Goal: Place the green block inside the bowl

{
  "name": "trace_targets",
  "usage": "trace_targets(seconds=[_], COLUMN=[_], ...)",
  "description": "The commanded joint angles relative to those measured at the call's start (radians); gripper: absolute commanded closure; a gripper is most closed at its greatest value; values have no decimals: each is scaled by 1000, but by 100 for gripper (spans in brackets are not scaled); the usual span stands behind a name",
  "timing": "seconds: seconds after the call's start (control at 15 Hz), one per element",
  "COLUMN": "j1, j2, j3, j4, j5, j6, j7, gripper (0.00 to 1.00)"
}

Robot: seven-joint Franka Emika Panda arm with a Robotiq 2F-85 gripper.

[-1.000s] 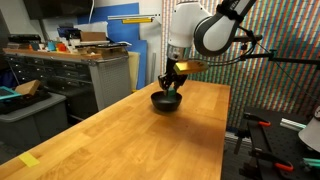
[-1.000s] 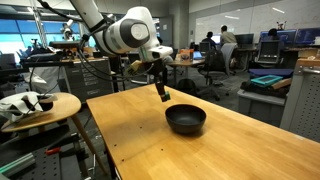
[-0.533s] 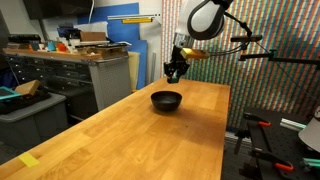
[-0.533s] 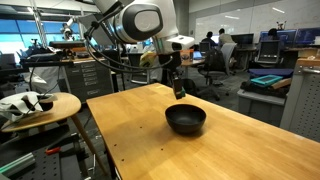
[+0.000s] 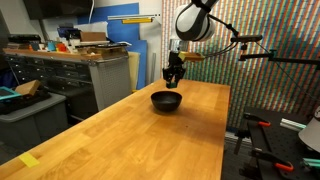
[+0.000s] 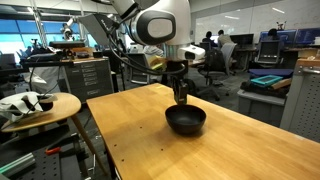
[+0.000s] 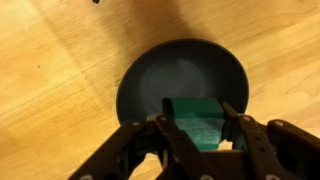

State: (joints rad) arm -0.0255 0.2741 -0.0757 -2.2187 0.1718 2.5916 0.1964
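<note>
Arm point(image 5: 192, 20) reaches straight down, end effector point(image 7: 203, 126) clamped on the green block point(image 7: 195, 112) above the bowl point(image 7: 170, 75)

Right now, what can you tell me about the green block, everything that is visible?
The green block is a small, solid-looking cube with plain green faces. The wrist view shows only its top and part of one side. The hand is shut on it, with one finger pressing on each of two opposite sides. It sits level and is held over the inside of the black bowl, nearer the centre than the rim. It appears not to touch the bowl.
</note>
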Motion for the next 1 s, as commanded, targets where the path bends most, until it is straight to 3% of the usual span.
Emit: trace_targets(seconds=[0.0, 0.73, 0.8, 0.87, 0.93], j1=[-25, -68, -66, -66, -65], j2=[97, 298, 306, 314, 317], j3=[7, 25, 23, 24, 24], j4=[97, 249, 258, 266, 273], j5=[0, 7, 0, 0, -1], j6=[-48, -42, -41, -41, -40], j7=[-29, -77, -77, -79, -82], gripper=[79, 79, 50, 27, 25])
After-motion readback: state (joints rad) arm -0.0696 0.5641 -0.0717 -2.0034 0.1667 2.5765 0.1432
